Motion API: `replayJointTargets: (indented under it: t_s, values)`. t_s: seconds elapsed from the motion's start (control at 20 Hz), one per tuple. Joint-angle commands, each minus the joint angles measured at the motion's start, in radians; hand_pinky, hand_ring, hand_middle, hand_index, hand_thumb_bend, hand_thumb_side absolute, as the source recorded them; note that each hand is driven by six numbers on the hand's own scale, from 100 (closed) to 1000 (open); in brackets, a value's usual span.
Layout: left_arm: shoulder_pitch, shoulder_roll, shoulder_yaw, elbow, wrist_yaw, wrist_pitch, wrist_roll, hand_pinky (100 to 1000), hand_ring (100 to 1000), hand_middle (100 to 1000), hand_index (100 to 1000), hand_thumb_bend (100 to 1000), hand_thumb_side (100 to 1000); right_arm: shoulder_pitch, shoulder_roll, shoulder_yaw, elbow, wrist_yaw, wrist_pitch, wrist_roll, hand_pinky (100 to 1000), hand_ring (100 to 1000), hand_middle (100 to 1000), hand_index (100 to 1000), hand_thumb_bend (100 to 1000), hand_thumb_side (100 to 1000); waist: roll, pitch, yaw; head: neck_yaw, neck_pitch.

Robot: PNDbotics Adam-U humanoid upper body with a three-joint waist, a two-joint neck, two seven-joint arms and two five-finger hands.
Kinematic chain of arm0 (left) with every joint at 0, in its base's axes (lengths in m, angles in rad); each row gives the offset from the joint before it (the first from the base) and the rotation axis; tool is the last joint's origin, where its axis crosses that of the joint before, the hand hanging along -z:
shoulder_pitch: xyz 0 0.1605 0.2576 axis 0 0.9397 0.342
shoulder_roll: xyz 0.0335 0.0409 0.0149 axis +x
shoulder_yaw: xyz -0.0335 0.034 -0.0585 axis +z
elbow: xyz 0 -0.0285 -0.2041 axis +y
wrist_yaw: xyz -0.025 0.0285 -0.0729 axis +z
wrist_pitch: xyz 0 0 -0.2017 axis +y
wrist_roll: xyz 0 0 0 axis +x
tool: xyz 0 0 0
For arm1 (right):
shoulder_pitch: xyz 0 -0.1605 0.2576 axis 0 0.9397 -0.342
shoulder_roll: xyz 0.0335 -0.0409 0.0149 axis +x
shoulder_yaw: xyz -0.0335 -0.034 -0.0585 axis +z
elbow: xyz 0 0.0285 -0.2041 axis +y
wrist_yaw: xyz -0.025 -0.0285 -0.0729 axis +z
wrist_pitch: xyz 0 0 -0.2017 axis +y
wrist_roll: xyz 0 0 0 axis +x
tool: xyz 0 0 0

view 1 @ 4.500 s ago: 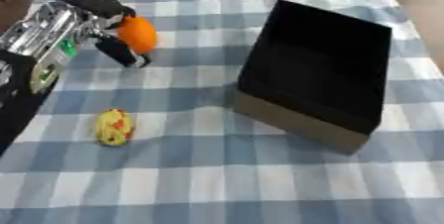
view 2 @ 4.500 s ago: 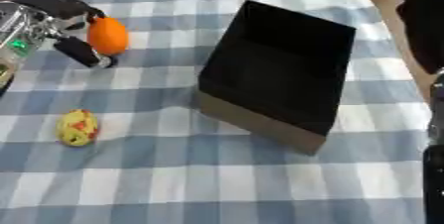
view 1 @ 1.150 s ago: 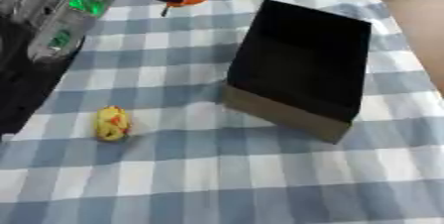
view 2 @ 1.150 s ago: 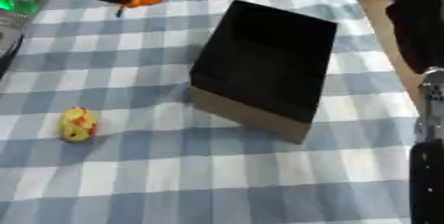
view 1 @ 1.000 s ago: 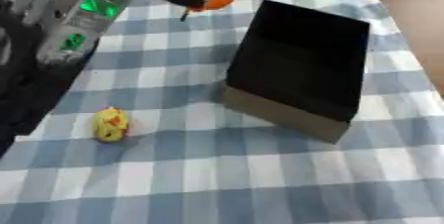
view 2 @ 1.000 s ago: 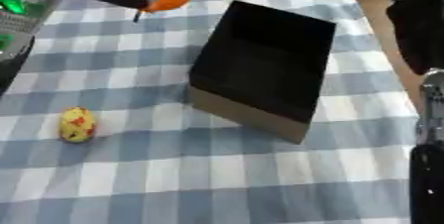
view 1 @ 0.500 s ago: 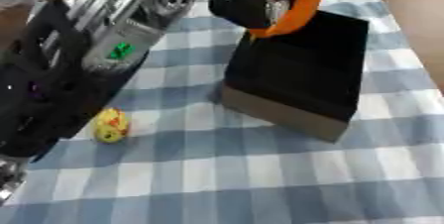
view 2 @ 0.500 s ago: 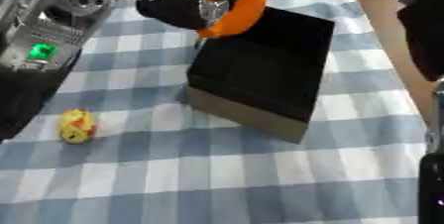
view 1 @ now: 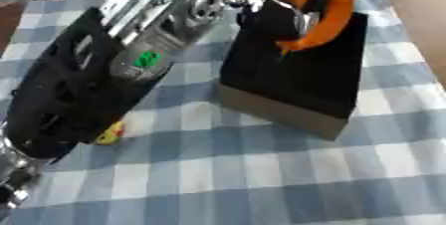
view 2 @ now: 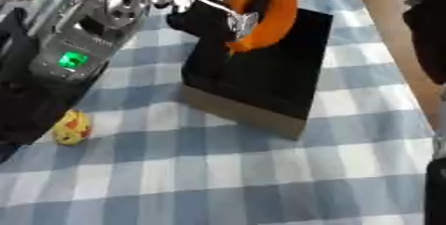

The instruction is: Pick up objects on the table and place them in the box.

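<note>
orange curved rubbery object [view 2: 266, 12] sits clamped in the curled fingers of the robot's black and silver left hand [view 2: 213, 20], held above the open black cardboard box [view 1: 300, 72]. small yellow toy with red marks [view 2: 71, 128] lies on the blue and white checked tablecloth [view 2: 226, 179], left of the box. right hand: cannot tell.

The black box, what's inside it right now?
Nothing shows in the visible part of the black box, only dark interior. The left hand holds the orange object above it, covering its far end, so that part cannot be seen.
</note>
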Motion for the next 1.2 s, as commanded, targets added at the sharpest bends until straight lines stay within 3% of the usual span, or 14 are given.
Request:
replayJointTargets:
  t_s: [0.05,0.4,0.9,0.95,1.05,1.1,1.2]
  values:
    - [-0.017,-0.007,0.009,0.062,-0.022,-0.030,0.072,237,462,437,643,100,376,-0.021,-0.003,0.005,-0.023,-0.009,0.001,0.007,1000,877,735,882,100,757,0.000,-0.015,-0.006,0.005,-0.011]
    - [-0.013,-0.029,0.007,0.179,-0.044,-0.111,0.194,247,469,446,647,100,385,-0.036,-0.005,0.009,-0.019,-0.016,0.003,0.019,1000,878,735,884,100,758,0.005,0.005,-0.024,0.014,-0.025]
    - [0.008,-0.062,0.008,0.324,-0.057,-0.213,0.256,254,474,454,647,100,374,-0.050,-0.006,0.009,-0.010,-0.023,0.003,0.028,1000,879,734,886,100,764,0.007,0.021,-0.041,0.020,-0.032]
    - [0.009,-0.063,0.008,0.330,-0.059,-0.216,0.259,309,504,480,670,100,281,-0.050,-0.006,0.009,-0.010,-0.023,0.003,0.028,1000,880,734,887,100,767,0.007,0.022,-0.041,0.020,-0.031]
    - [0.010,-0.067,0.002,0.345,-0.077,-0.213,0.244,354,530,501,692,100,301,-0.051,-0.007,0.009,-0.009,-0.024,0.004,0.029,1000,880,734,887,100,768,0.007,0.025,-0.042,0.020,-0.027]
    - [0.010,-0.066,0.000,0.351,-0.089,-0.211,0.232,497,605,557,737,100,379,-0.051,-0.008,0.009,-0.008,-0.025,0.004,0.030,1000,880,734,888,100,768,0.007,0.025,-0.042,0.020,-0.026]
    - [0.009,-0.062,0.000,0.359,-0.120,-0.206,0.202,567,652,593,771,151,421,-0.050,-0.009,0.009,-0.007,-0.027,0.005,0.031,1000,880,734,888,100,768,0.007,0.024,-0.041,0.020,-0.024]
